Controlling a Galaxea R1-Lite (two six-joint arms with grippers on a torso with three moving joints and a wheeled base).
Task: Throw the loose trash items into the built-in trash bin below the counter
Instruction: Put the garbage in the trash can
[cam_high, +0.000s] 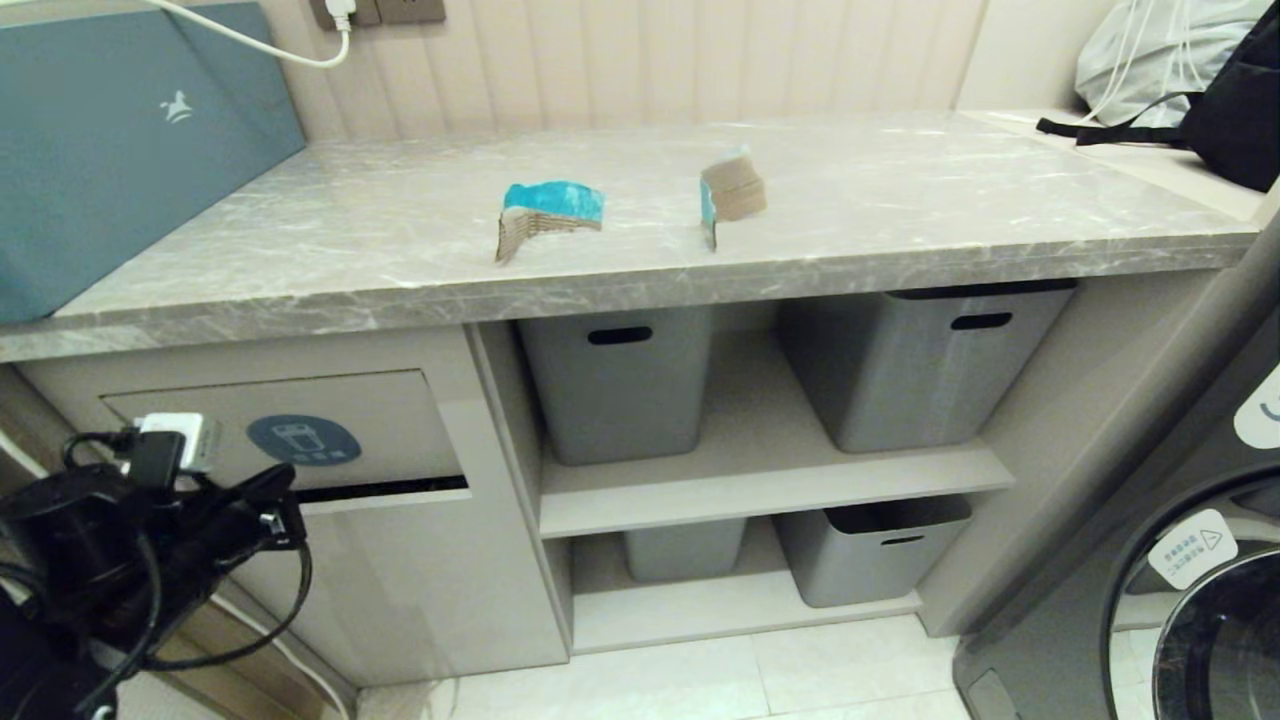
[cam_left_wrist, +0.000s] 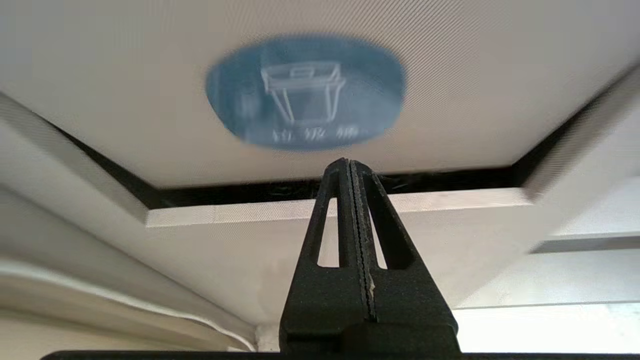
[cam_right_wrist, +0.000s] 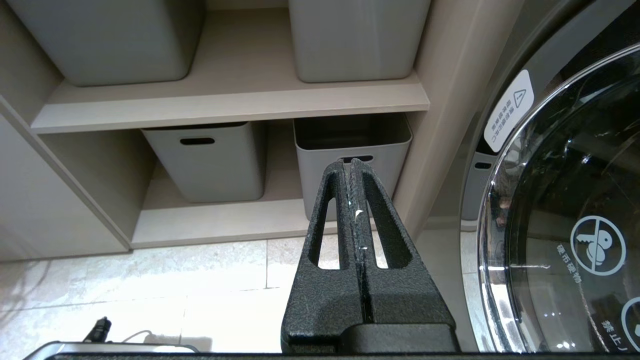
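Two cardboard scraps lie on the grey marble worktop (cam_high: 400, 250), well apart from each other: one with its turquoise face up (cam_high: 548, 215) near the middle, one mostly brown with a turquoise edge (cam_high: 732, 193) to its right, both a little back from the front edge. No third scrap is visible in any view; whether it is already binned cannot be told. The trash bin flap (cam_high: 380, 415) with the round blue sticker (cam_high: 303, 440) sits in the beige cabinet front below the worktop's left end, a dark gap showing along its lower edge, so it looks slightly tilted in. Judgement: at least two scraps remain to pick and drop, task at best a third done. Left pincer (cam_left_wrist: 351, 167) is clenched, fingers pressed together and holding nothing, its tip just in front of the flap's lower edge below the sticker; contact cannot be confirmed. Right pincer (cam_right_wrist: 352, 167) is likewise clenched and empty, parked low, facing the grey storage bins (cam_right_wrist: 205, 160) on the shelves, beside the washing machine door (cam_right_wrist: 565, 215)
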